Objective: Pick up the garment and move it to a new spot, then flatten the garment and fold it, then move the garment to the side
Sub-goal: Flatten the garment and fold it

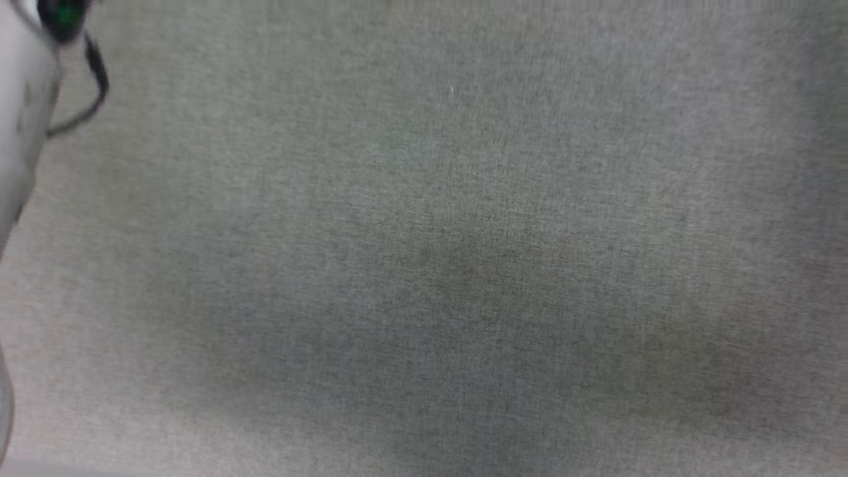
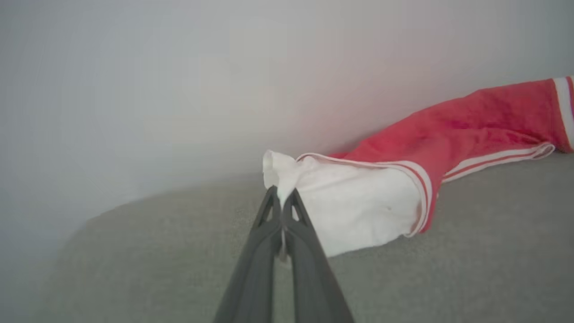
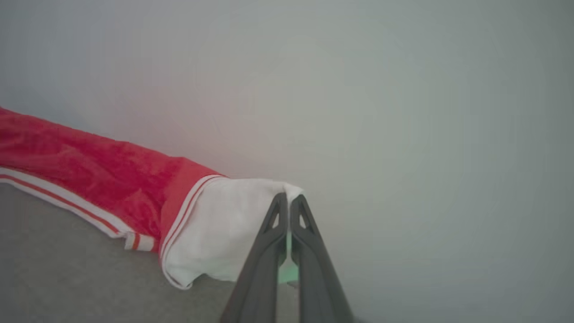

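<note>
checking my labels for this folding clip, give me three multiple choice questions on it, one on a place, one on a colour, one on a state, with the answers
1. Where does the left claw grip the garment?
A. on a white sleeve
B. on the red body
C. on a striped hem

2. What colour is the surface under the garment?
A. blue
B. grey
C. brown

3. How is the right claw?
A. wide open, clear of the cloth
B. shut on white sleeve fabric
C. shut on nothing

Answers:
1 A, white fabric is bunched at its tip in the left wrist view.
2 B, grey woven cloth lies beneath the garment.
3 B, it is closed with white fabric pinched at its tip.
</note>
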Robot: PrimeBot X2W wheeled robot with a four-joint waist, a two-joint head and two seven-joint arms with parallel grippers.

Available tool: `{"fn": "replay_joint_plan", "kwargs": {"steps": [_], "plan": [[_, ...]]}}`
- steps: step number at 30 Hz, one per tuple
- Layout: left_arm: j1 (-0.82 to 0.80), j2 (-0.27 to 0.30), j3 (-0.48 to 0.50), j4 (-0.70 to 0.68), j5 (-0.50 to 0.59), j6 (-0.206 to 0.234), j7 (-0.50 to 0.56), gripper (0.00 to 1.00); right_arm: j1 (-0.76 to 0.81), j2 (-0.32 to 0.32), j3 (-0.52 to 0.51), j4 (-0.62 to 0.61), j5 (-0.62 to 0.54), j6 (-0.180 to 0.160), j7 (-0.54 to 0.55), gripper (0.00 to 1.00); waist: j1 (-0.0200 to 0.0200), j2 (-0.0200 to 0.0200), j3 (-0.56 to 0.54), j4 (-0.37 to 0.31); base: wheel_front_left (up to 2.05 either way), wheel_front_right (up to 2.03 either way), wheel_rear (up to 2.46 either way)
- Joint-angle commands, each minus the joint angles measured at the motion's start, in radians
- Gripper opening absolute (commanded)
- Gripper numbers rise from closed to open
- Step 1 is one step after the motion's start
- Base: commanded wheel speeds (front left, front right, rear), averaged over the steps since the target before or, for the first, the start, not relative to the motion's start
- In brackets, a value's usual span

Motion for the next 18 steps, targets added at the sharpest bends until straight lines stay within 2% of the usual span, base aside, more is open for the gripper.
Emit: {"fn": "replay_joint_plan", "kwargs": {"steps": [1,5,9,12,13,18], "plan": [[0.041,0.021,-0.016,-0.015,-0.008,-0.001,0.015,0.0,0.042,-0.009,0.033,0.02,0.034,-0.002,0.017,0.0,0.0,0.0,-0.143,-0.031,0.0,0.0,0.0],[0.138,0.078,-0.046,-0.067,-0.047,0.0,0.044,0.0,0.147,-0.025,0.13,0.044,0.174,-0.002,0.074,0.0,0.0,0.0,-0.246,-0.043,0.0,0.0,0.0],[0.238,0.129,-0.066,-0.126,-0.078,0.0,0.058,0.0,0.272,-0.066,0.237,-0.005,0.347,-0.002,0.159,0.0,0.0,0.0,-0.34,-0.051,0.0,0.0,0.0],[0.319,0.17,-0.079,-0.174,-0.093,0.0,0.072,0.0,0.392,-0.115,0.33,-0.095,0.48,-0.002,0.254,0.0,0.0,0.0,-0.402,-0.056,0.0,0.0,0.0],[0.319,0.17,-0.079,-0.174,-0.093,0.0,0.072,0.0,0.392,-0.115,0.33,-0.095,0.48,-0.002,0.254,0.0,0.0,0.0,-0.402,-0.056,0.0,0.0,0.0],[0.465,0.248,-0.098,-0.317,-0.117,0.039,0.084,0.0,0.59,-0.251,0.438,-0.328,0.683,-0.002,0.412,0.0,0.0,0.0,-0.484,-0.068,0.0,0.0,0.0]]}}
